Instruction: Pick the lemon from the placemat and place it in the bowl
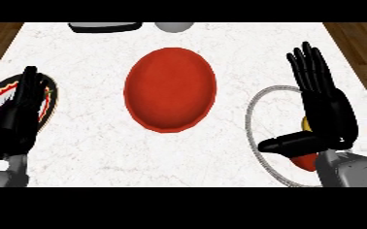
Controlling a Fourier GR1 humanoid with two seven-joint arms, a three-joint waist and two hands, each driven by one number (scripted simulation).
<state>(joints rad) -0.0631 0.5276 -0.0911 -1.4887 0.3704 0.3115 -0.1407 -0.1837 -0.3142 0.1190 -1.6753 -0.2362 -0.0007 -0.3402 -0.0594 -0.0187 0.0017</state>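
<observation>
R black hand (324, 107) open, fingers straight, over a white round placemat w/ grey rim (252, 110) at 3 o'clock; a yellow lemon (306, 124) peeks beside palm. Red oval bowl (170, 89) mid white marble table (86, 140). L hand (22, 107) open at 9 o'clock.

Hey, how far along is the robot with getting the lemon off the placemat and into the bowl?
Nothing looks done yet: the red oval bowl at the counter's middle is empty. In hand: the black right hand hovers open over the round white-rimmed placemat, where a sliver of yellow lemon shows beside something red. The left hand rests open at the left edge. Left: grasp, carry and release into the bowl.
</observation>
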